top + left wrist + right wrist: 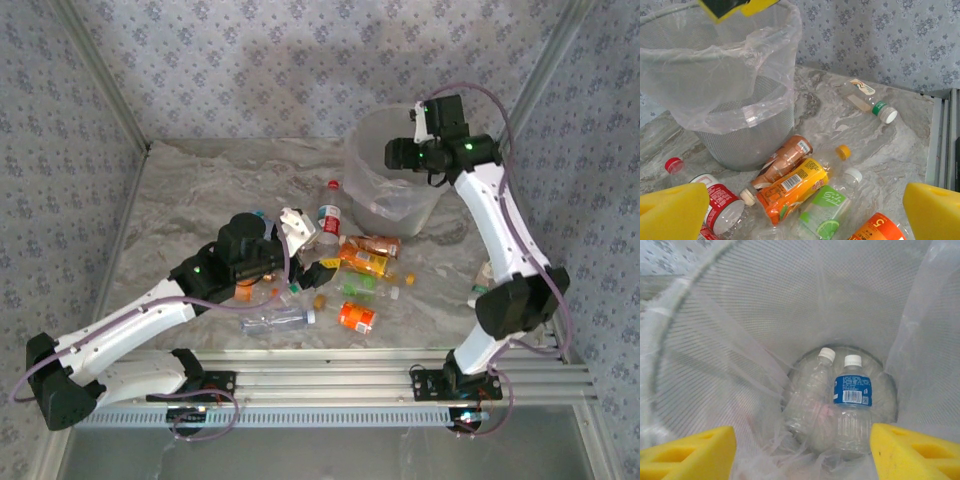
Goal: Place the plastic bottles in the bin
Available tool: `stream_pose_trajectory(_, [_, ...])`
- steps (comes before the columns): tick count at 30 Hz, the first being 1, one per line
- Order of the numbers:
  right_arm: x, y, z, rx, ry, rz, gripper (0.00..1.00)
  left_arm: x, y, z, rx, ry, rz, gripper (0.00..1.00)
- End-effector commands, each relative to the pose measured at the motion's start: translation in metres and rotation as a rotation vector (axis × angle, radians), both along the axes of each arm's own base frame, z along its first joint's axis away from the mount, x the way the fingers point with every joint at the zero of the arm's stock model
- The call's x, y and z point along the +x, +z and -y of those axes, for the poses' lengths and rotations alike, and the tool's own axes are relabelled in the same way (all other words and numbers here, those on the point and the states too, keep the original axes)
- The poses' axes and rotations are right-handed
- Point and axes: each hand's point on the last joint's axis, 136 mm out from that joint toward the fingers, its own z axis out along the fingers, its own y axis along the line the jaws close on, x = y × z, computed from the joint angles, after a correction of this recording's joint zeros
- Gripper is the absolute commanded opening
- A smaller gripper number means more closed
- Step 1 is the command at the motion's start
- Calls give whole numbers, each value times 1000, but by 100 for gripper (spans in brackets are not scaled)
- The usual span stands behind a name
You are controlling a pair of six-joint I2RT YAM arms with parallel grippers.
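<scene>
Several plastic bottles lie in a pile on the marble table. Among them are an orange-labelled one, a brown one, a lime-green labelled one and a red-labelled one. My left gripper hangs open high above this pile, holding nothing. The bin stands at the back right with its clear liner. My right gripper is over its mouth, open, with nothing between the pads. At the bin's bottom lie a blue-labelled bottle and a clear one.
A lone bottle with a white cap lies right of the bin near the table's edge. An orange bottle and a clear one lie close to the front rail. Patterned walls close in the table on three sides.
</scene>
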Motion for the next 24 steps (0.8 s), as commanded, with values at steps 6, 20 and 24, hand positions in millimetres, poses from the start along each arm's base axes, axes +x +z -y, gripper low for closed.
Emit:
stream_pose_trajectory(6, [-60,22,-1,-32,-3,88,73,-11,25,0,-34,-51,51,100])
stream_pose_trajectory(20, [-184,-80,-31,-3,141,-139,73,-18,26,-1,-24,-86,79,100])
stream_pose_trajectory(24, [-215,-112,-52,-26,275,-204,74,-19,26,-2,-20,-90,82,100])
